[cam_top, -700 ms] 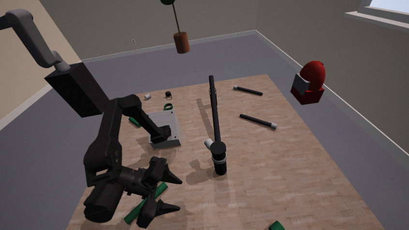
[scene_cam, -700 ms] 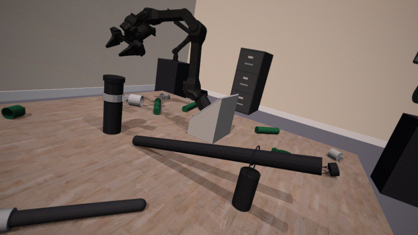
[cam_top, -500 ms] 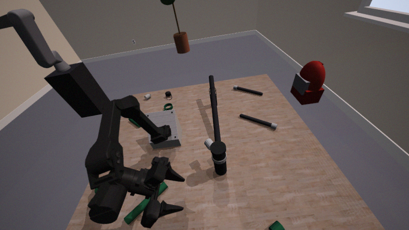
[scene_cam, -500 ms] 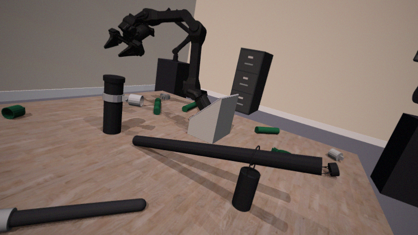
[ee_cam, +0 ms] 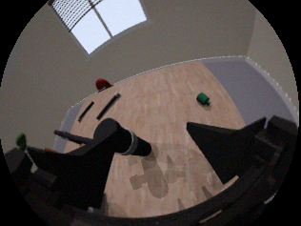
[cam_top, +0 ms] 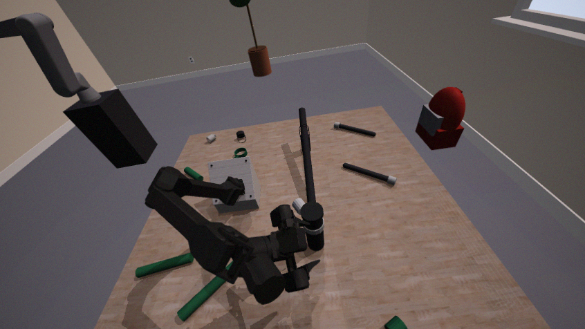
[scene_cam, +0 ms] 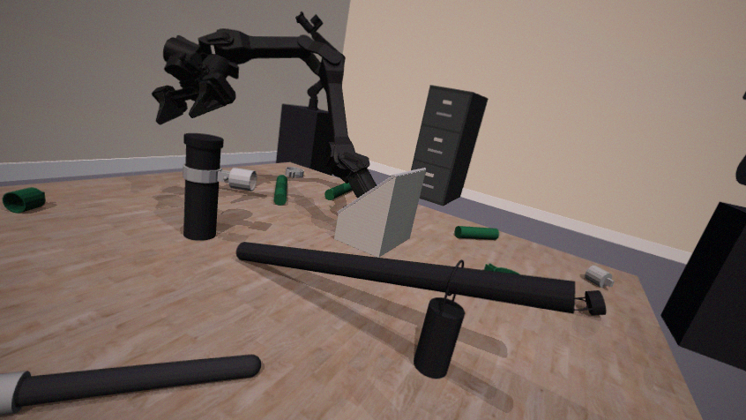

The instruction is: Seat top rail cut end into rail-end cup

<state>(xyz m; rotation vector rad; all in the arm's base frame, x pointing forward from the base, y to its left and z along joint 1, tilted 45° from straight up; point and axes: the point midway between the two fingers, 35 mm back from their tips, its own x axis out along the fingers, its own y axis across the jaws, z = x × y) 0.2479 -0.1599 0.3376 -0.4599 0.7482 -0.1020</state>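
Note:
The big black post (cam_top: 315,242) (scene_cam: 200,211) (ee_cam: 144,150) stands upright. Its pale brace band (scene_cam: 199,175) (ee_cam: 134,143) sits a little below the cap. The grey rail-end cup (cam_top: 298,205) (scene_cam: 242,179) hangs at the band's side; a finger hides it in the wrist view. The black rail (cam_top: 308,167) (scene_cam: 339,263) passes through the wire loop (scene_cam: 462,265) on the short post (scene_cam: 437,339). Its near end is low by the table, apart from the cup. My gripper (scene_cam: 175,120) (ee_cam: 153,131) is open and empty above the big post, touching neither post nor rail.
A pale sloped block (cam_top: 231,180) (scene_cam: 377,219) stands by the arm's base. Green tubes (cam_top: 206,291) (scene_cam: 280,189) lie behind the post. Two black tubes with pale ends lie right of the rail in the top view. A loose grey cup (scene_cam: 598,276) lies near the table edge.

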